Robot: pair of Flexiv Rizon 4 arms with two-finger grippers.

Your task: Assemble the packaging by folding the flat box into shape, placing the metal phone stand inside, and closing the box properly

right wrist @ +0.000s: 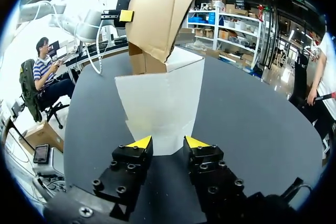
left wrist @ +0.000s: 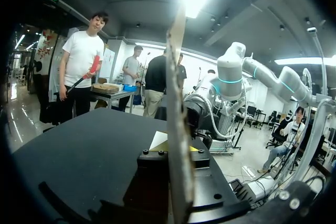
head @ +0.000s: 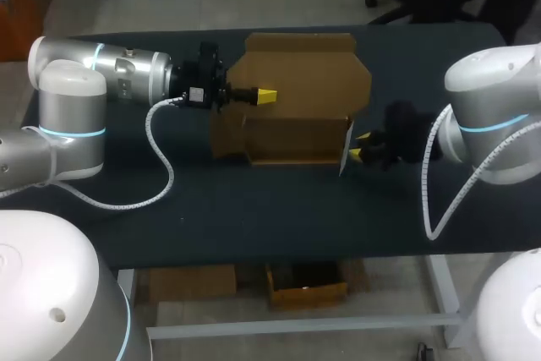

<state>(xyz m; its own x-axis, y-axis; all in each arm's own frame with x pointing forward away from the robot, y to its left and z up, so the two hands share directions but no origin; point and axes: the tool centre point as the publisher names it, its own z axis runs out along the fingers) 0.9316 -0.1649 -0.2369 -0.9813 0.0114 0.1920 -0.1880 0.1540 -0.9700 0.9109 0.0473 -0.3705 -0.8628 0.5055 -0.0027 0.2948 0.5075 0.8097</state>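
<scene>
A brown cardboard box (head: pixel 296 99), partly folded, stands mid-table with its large lid panel spread toward the far edge. My left gripper (head: pixel 266 95) reaches over its left side and is shut on an upright cardboard wall (left wrist: pixel 176 103), which rises edge-on between its fingers (left wrist: pixel 152 162). My right gripper (head: pixel 362 146) sits at the box's right end, open. The white outer face of a side flap (right wrist: pixel 163 103) lies just ahead of its yellow tips (right wrist: pixel 139 142), its near edge reaching between them untouched. The brown box (right wrist: pixel 157 9) towers beyond. No phone stand is visible.
The dark table (head: pixel 254 209) has bare surface in front of the box and to both sides. My left gripper (right wrist: pixel 125 15) shows beyond the box in the right wrist view.
</scene>
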